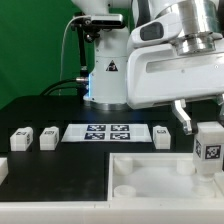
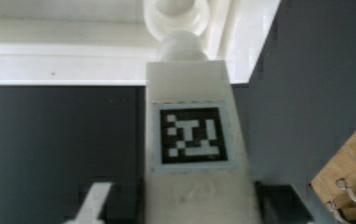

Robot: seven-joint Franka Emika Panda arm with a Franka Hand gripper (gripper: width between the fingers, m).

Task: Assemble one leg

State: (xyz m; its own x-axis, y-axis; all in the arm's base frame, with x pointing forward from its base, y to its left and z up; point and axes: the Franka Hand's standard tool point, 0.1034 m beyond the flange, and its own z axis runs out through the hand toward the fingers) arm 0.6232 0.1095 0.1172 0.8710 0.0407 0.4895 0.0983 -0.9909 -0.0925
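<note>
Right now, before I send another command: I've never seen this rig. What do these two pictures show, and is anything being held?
The big white machine is a Panda robot arm; the gripper at its end is a two-fingered hand. The exterior view comes from a camera off the arm. The wrist view comes from a camera on the wrist, looking past the fingers. The gripper holds the leg, a small white post with a black-and-white tag, upright over the white tray-like part. On the black table lie the flat marker board, a small tagged block, a second block next to it, and a third block by the board's other end.
</note>
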